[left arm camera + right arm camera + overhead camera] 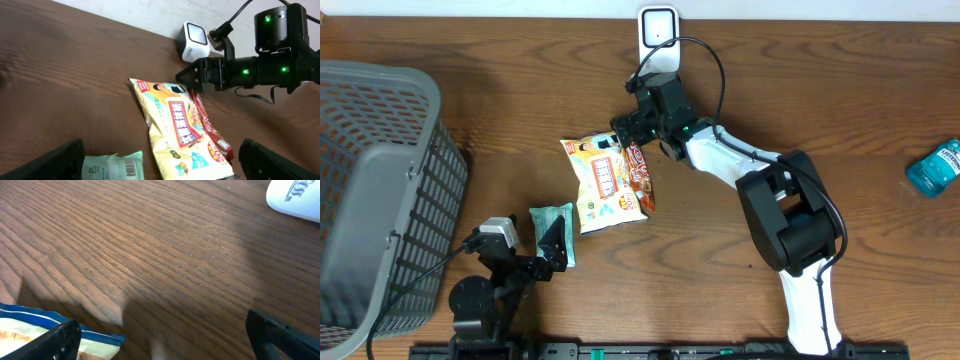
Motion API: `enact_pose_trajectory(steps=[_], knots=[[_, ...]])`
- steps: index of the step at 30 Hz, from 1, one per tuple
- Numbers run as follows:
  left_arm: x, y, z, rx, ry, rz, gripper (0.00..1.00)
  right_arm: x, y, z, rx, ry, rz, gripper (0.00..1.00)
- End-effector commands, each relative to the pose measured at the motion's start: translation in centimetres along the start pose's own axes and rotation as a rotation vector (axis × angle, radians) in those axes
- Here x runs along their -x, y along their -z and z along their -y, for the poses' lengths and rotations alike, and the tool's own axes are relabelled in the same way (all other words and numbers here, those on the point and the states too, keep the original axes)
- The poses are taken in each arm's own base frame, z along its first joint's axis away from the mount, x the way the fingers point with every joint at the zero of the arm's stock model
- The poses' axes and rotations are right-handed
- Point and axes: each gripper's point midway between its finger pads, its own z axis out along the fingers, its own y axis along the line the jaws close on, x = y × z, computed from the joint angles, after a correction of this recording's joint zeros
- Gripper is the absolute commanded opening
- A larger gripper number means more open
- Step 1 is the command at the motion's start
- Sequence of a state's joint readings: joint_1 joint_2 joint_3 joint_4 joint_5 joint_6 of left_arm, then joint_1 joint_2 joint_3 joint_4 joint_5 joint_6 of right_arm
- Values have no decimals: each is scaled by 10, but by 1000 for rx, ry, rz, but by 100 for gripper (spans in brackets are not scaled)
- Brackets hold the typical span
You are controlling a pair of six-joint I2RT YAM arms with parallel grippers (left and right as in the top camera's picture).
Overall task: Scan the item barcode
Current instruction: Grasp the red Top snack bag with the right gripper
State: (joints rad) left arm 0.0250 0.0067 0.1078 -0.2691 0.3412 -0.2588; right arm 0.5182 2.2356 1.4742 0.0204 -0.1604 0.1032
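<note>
Bag (605, 185) with red Chinese characters lies mid-frame between left gripper (162, 162) and right gripper (167, 340), both gaping wide and empty, barcoded packet (112, 166) beside the left.

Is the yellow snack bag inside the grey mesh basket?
No, the yellow snack bag lies on the wooden table, outside the grey mesh basket.

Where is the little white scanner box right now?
The white scanner sits at the far edge of the table, near the middle in the overhead view. It is just behind the right gripper, beyond the yellow snack bag.
</note>
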Motion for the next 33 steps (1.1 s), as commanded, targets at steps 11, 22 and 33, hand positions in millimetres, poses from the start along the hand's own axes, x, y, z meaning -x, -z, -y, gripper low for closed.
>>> enact_pose_trajectory(steps=[11, 22, 33], knots=[[-9, -1, -3, 6, 6, -29, 98, -1, 2, 3, -1, -23, 5, 99], [-9, -1, -3, 6, 6, -30, 98, 2, 66, 9, -122, -151, -111, 99], [-9, -1, -3, 6, 6, -29, 98, -12, 100, 22, -297, -278, -178, 99]])
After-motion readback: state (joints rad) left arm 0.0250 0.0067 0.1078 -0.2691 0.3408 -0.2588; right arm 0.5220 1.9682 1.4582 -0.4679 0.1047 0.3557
